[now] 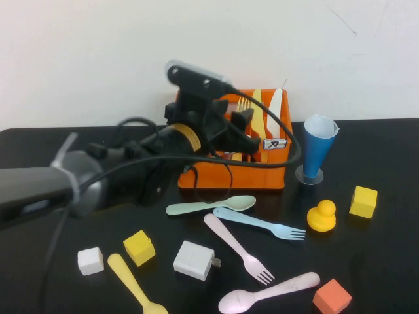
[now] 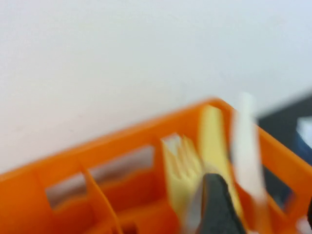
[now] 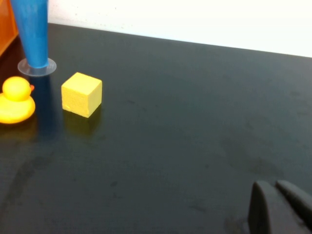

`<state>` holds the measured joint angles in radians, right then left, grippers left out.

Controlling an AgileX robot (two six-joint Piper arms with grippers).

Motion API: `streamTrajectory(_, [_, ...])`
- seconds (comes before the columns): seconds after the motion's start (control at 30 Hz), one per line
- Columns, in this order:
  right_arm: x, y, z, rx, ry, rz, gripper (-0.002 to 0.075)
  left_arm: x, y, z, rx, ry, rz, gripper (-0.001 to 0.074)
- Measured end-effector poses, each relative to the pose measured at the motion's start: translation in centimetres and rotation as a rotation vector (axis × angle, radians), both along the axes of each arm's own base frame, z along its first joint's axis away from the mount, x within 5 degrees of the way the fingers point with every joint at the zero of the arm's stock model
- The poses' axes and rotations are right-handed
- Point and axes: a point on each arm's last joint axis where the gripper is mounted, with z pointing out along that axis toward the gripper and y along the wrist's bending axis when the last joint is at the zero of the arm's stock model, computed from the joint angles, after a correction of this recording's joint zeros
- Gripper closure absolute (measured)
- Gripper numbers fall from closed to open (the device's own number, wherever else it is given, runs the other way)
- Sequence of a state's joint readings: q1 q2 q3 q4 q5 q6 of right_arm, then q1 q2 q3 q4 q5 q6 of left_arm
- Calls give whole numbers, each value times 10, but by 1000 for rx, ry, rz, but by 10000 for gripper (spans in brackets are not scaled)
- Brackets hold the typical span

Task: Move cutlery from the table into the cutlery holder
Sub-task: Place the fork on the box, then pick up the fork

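My left end effector (image 1: 242, 127) is over the orange cutlery holder (image 1: 268, 176) at 12 o'clock; I cannot tell its grip. The yellow fork (image 2: 181, 168) could tip out. The right end effector (image 3: 280, 207), fingers pressed together, waits off at 3 o'clock above the surface (image 3: 195, 122).

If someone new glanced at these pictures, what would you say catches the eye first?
The bright orange slotted plastic crate at the back of the matte black table, with the left gripper poised over its compartments, where a yellow fork already stands. Next, the pastel spoons and forks scattered in front. The right gripper hovers over bare table, well away from the yellow cube.
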<state>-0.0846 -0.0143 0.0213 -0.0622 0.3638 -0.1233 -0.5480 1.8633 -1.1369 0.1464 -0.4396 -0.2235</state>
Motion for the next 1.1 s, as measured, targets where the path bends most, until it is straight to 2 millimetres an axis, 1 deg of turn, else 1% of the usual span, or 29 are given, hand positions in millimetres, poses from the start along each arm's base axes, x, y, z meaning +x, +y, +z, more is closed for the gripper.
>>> streamTrajectory(0.07, [0, 0, 0, 0, 0, 0, 730, -15, -3, 14, 87, 40, -37, 402])
streamTrajectory(0.13, [0, 0, 0, 0, 0, 0, 730, -33, -6, 27, 177, 86, -61, 469])
streamTrajectory(0.17, [0, 0, 0, 0, 0, 0, 730, -41, -6, 29, 227, 126, -63, 521])
streamTrajectory(0.2, [0, 0, 0, 0, 0, 0, 730, -44, -8, 30, 239, 131, -69, 533])
streamTrajectory(0.23, [0, 0, 0, 0, 0, 0, 730, -49, -8, 32, 268, 152, -73, 567])
streamTrajectory(0.27, [0, 0, 0, 0, 0, 0, 730, -59, -9, 34, 329, 192, -77, 633])
streamTrajectory(0.3, [0, 0, 0, 0, 0, 0, 730, -76, -11, 32, 456, 252, -109, 690])
streamTrajectory(0.4, [0, 0, 0, 0, 0, 0, 730, -99, -15, 22, 654, 344, -214, 720])
streamTrajectory(0.47, [0, 0, 0, 0, 0, 0, 730, -110, -16, 14, 751, 410, -302, 727])
streamTrajectory(0.57, [0, 0, 0, 0, 0, 0, 730, -120, -15, 7, 860, 459, -449, 730])
streamTrajectory(0.63, [0, 0, 0, 0, 0, 0, 730, -124, -13, 2, 955, 433, -559, 730])
streamTrajectory(0.67, [0, 0, 0, 0, 0, 0, 730, -124, -13, 0, 991, 417, -599, 730])
streamTrajectory(0.73, [0, 0, 0, 0, 0, 0, 730, -124, -13, 0, 1019, 398, -625, 731])
streamTrajectory(0.77, [0, 0, 0, 0, 0, 0, 730, -123, -12, -1, 1043, 378, -647, 731])
streamTrajectory(0.8, [0, 0, 0, 0, 0, 0, 730, -120, -13, -1, 1100, 297, -692, 732])
streamTrajectory(0.83, [0, 0, 0, 0, 0, 0, 730, -117, -15, 1, 1115, 225, -696, 731])
streamTrajectory(0.87, [0, 0, 0, 0, 0, 0, 730, -114, -16, 1, 1115, 192, -692, 726])
streamTrajectory(0.97, [0, 0, 0, 0, 0, 0, 730, -107, -24, -2, 1096, 110, -678, 664])
streamTrajectory(1.03, [0, 0, 0, 0, 0, 0, 730, -102, -29, -11, 1093, 93, -678, 577])
streamTrajectory(1.1, [0, 0, 0, 0, 0, 0, 730, -98, -33, -24, 1107, 97, -687, 482])
